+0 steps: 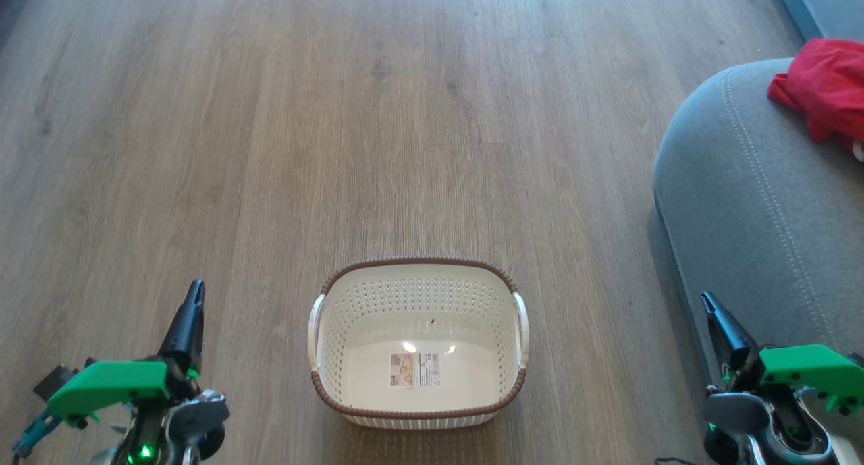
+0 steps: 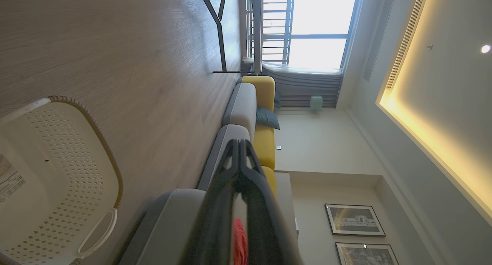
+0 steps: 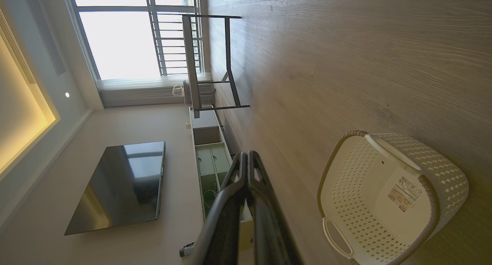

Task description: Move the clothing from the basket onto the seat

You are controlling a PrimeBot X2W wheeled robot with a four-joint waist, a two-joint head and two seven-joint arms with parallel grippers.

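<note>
Looks down from the head on the basket [image 1: 418, 296], set square on the wood floor [image 1: 270, 148] midway between the two arms, presumably so that either could reach into it. Finds it empty: bare white base, label [image 1: 414, 369] plain to see, no fabric against the perforated walls. Places the clothing [image 1: 827, 80] up at the far right instead, as a crumpled bright red heap lying on the grey seat [image 1: 756, 202], well apart from the basket and partly cut by the frame edge, so cannot say how many garments make it up. Reads as the transfer done, or very nearly, judging from the bare basket and the loaded cushion. Shows the left gripper [image 1: 194, 299] low at the left and the right gripper [image 1: 712, 310] low at the right, just beside the seat's rounded front, both pointing forward at the robot's sides and clear of the basket, likely a rest pose with nothing more to pick. Confirms the same from each wrist: long dark fingers [image 2: 215, 211] pressed together at the tips, nothing pinched between them on either arm. Catches a sliver of red past the left pair, probably that same heap on the seat beyond rather than anything held. Leaves, at most, a check that no garment hangs off the cushion's edge.
</note>
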